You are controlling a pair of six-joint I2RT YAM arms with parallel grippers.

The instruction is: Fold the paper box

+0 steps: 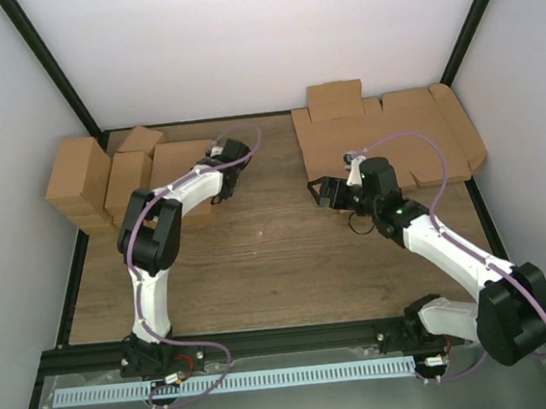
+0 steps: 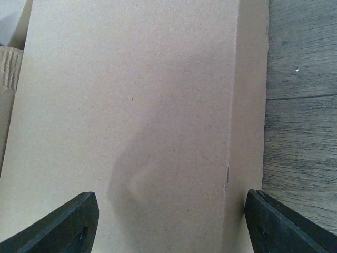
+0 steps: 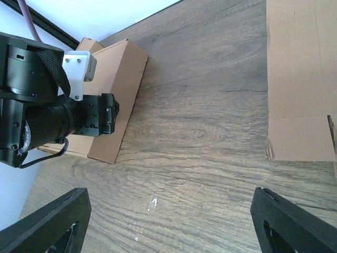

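Two spread grippers: left gripper (image 2: 169, 216) over the paper box (image 2: 131, 95) at ten o'clock should rise straight; right gripper (image 3: 171, 211) hangs empty.

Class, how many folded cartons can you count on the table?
4, all back left: a big carton far left, a tilted carton behind, a middle carton, and the rightmost carton. More may be hidden behind them.
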